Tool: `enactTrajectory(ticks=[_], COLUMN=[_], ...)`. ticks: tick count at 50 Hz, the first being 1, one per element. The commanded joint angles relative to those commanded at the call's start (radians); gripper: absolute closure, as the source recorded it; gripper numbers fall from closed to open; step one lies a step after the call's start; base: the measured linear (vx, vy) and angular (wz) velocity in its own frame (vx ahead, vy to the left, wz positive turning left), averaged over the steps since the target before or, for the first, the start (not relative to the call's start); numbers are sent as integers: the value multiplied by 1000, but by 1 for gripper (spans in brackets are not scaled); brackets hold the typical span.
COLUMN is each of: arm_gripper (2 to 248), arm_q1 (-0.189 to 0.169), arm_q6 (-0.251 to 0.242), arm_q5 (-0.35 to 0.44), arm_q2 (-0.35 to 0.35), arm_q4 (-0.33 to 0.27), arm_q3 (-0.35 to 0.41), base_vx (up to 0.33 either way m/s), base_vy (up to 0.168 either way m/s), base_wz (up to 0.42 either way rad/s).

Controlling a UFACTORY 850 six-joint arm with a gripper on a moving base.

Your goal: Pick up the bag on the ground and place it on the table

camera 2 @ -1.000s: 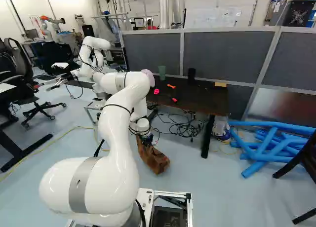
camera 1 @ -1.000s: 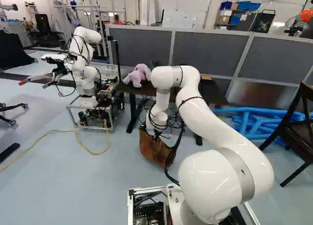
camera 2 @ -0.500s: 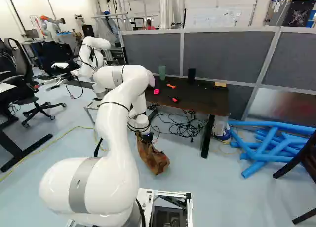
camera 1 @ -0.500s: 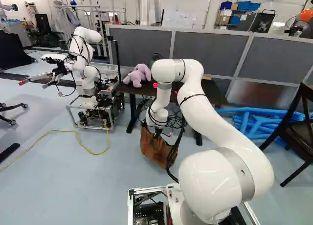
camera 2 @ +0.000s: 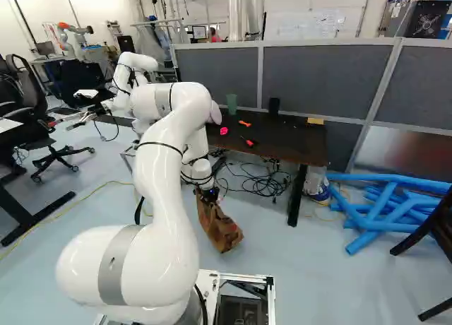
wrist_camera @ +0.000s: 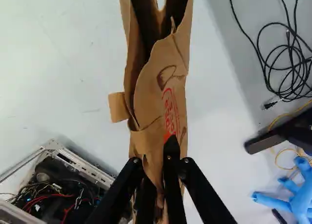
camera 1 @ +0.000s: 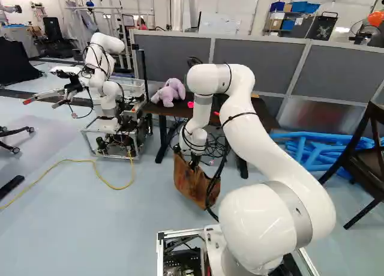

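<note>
pinched the brown bag [camera 2: 220, 229] in the gripper [wrist_camera: 157, 160], with a finger on either side, by one end of its long mouth — and saw the rest of that opening run out ahead of the fingers. hung it low, a little tilted, short of the near edge of the table [camera 2: 289, 145] and well below its top; could not tell whether or not in touch with the floor. needed height first, by the look of it: up past that near edge, then forward over it, right of the plush toy [camera 1: 169, 92]. risked, with so off-centre a hold, a swing into the edge — or a sag.
</note>
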Motion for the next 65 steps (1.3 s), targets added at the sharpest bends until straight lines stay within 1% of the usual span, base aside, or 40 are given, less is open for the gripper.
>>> enactTrajectory(ticks=[30,65], arm_gripper=[229,229], arm_q1=[0,1], arm_q6=[0,0], arm_q5=[-100,-106], arm_q2=[119,267], arm_q4=[10,10], arm_q3=[86,194], base_vx=[0,0], base_vy=[0,0], base_wz=[0,0])
